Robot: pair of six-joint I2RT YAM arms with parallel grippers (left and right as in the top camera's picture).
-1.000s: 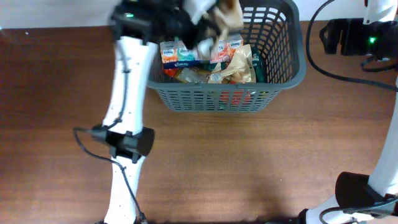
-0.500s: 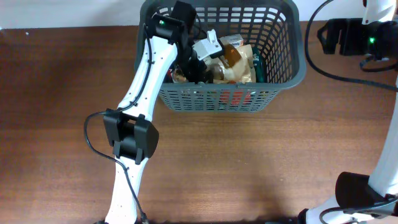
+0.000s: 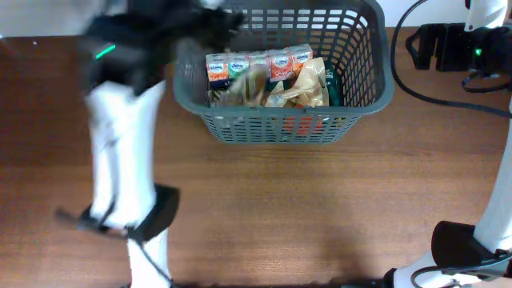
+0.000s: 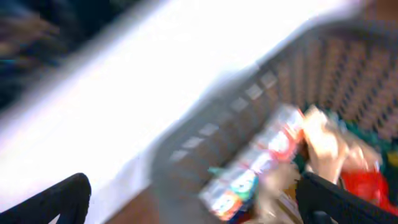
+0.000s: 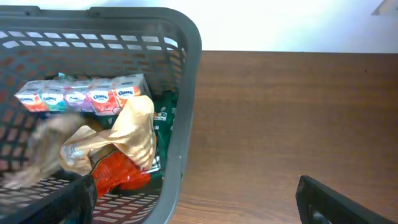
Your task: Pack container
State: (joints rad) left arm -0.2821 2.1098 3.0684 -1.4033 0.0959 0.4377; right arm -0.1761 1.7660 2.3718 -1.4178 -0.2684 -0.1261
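The dark grey container stands at the back middle of the table. It holds a row of small tissue packs, a tan bag and a red pack. A blurred tan pack lies loose at the inside left. My left gripper is open and empty, smeared by motion, above the container's far-left corner. My right gripper is open and empty, above the container's right rim and the table beside it.
Brown wooden table all round the container. The blurred left arm crosses the table's left side. A black cable loops at the back right, next to the right arm's dark wrist.
My left gripper opened inside the container and let go of a tan pack, which stays there. The left arm has swung up and out to the left. The right arm has not moved.
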